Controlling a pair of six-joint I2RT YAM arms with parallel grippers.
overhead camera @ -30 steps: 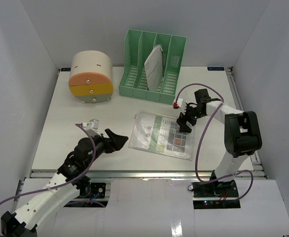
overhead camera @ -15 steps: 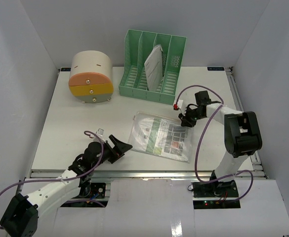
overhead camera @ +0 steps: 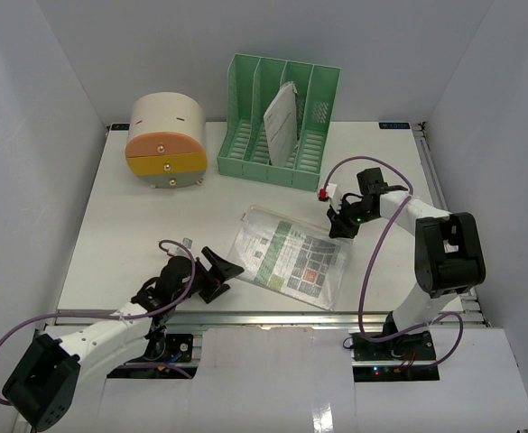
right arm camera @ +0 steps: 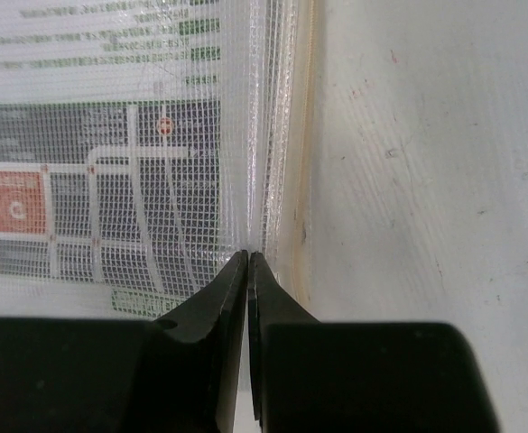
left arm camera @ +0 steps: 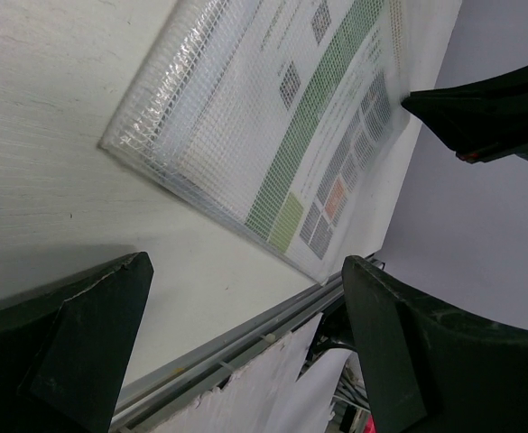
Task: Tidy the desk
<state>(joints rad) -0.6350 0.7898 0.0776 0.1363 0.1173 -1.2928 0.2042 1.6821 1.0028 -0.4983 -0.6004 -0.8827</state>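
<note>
under both arms lay one white desk (overhead camera: 137, 225), bearing one green file rack (overhead camera: 245, 135), one cream-and-orange drawer box (overhead camera: 164, 135) and one mesh pouch (overhead camera: 291, 257) lying near its front. a white paper (overhead camera: 280, 122) stood in the rack. the right gripper (overhead camera: 339, 225) was pinched closed on the lying pouch's far right edge. the left gripper (overhead camera: 226, 275) gaped wide just left of that pouch.

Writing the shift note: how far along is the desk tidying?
Done: one paper stands in the green file rack. In hand: the right pincer is shut on the mesh pouch at its edge; the left pincer hovers open beside it. Left: the pouch lies on the desk, not yet filed.
</note>
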